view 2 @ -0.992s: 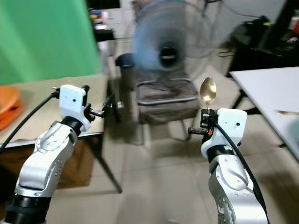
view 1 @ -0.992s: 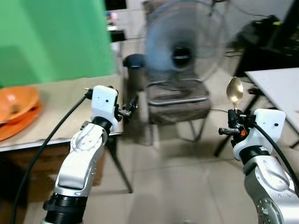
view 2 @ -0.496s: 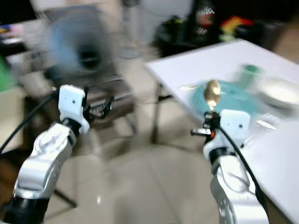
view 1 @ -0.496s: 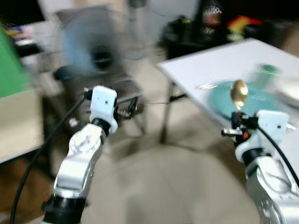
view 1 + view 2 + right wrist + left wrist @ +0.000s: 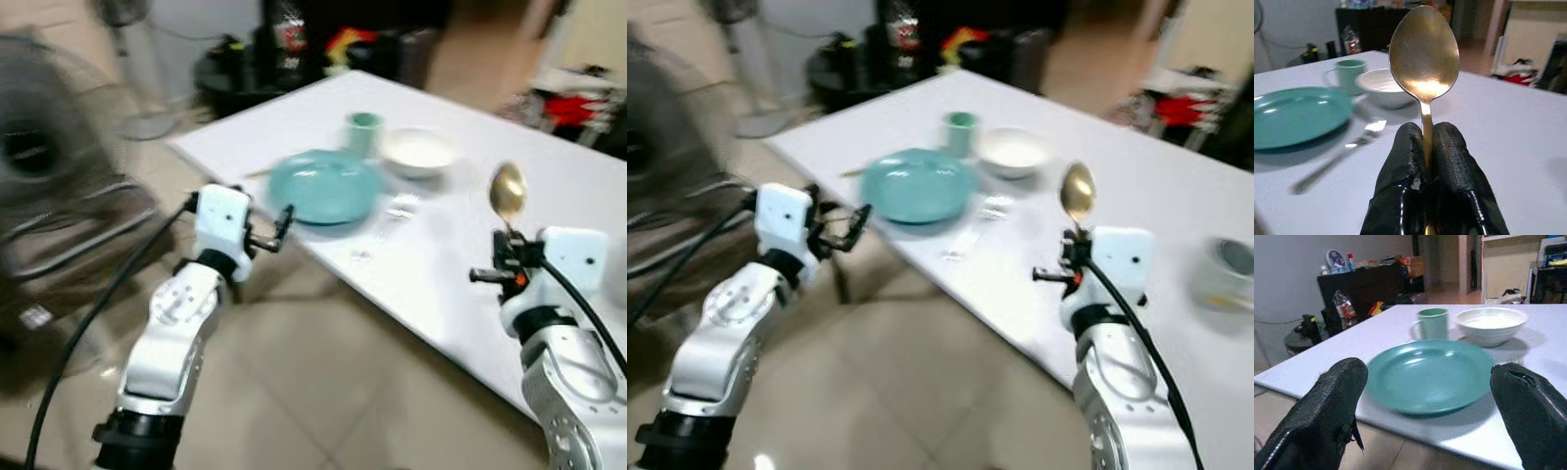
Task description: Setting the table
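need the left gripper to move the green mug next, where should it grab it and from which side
Probably grip the green mug across its upright cylindrical body, coming in level from the side away from the white bowl. Its handle sticks out on that free side, so close the left gripper, now open, above or around it. The teal plate lies in front.

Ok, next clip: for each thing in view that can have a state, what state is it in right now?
Right gripper: jaws shut on the spoon.
Spoon: upright, bowl end up, held above the table.
Left gripper: jaws open, holding nothing, off the table's edge facing the plate.
Plate: flat on the table, nothing on it.
Mug: upright behind the plate.
Bowl: upright beside the mug.
Fork: lying flat beside the plate.
Table: partly set.
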Available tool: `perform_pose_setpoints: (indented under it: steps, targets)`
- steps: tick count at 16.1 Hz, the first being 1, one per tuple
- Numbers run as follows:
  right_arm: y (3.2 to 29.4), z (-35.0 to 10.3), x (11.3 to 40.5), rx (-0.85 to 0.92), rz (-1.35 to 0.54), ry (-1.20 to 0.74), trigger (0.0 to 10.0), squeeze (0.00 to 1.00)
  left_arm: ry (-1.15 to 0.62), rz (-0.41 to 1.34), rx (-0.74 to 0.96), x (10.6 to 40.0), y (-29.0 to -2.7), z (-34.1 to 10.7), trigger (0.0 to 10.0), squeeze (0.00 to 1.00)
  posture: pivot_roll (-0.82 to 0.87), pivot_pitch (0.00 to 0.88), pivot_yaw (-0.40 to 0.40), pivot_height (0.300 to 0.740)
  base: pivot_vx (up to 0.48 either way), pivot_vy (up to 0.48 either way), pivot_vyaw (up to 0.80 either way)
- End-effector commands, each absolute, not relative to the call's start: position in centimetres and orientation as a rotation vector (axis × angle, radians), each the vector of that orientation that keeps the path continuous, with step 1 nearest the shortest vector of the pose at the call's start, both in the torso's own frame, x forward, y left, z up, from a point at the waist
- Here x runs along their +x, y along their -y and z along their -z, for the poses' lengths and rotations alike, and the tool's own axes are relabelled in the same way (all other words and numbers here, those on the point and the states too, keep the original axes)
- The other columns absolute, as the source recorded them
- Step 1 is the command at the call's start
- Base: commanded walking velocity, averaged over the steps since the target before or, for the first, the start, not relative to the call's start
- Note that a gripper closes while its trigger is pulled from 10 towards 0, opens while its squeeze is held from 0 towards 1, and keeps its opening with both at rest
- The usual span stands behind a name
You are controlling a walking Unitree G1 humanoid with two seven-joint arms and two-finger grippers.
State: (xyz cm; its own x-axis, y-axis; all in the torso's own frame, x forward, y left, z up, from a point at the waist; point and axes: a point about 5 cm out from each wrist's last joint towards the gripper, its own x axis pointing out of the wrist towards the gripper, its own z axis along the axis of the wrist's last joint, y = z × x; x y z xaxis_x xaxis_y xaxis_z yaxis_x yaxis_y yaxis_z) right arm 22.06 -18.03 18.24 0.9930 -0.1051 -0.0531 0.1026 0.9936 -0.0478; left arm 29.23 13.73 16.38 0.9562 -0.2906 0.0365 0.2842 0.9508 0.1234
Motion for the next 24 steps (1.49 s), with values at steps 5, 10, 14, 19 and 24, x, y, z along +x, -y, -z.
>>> perform_pose_setpoints:
  steps: [5,10,14,19,24]
  targets:
    - [18.4,-18.5,22.4,-0.079,0.108,-0.058,10.0,0.0,0.063,0.267,0.121,29.0,-14.0,-16.5,10.0,0.0,-0.07,0.0,0.019,0.74,0.0,-0.293,-0.8]
    - [19.0,-17.5,22.0,-0.073,0.173,-0.129,10.0,0.0,0.019,0.287,0.106,29.5,-13.7,-16.1,10.0,0.0,-0.09,0.0,0.046,0.74,0.0,0.384,-0.8]
    - [19.3,-17.1,21.8,-0.062,0.213,-0.16,10.0,0.0,0.019,0.295,0.108,29.8,-13.7,-16.3,10.0,0.0,-0.09,0.0,0.058,0.74,0.0,0.48,-0.8]
    - [19.4,-16.8,21.8,-0.05,0.234,-0.182,10.0,0.0,0.033,0.288,0.175,30.1,-13.8,-16.5,10.0,0.0,-0.09,0.0,0.062,0.74,0.0,-0.09,-0.8]
    - [19.4,-16.6,22.5,-0.073,0.141,-0.211,10.0,0.0,0.013,0.274,0.135,29.6,-13.9,-16.1,10.0,0.0,-0.09,0.0,0.054,0.74,0.0,0.0,-0.16]
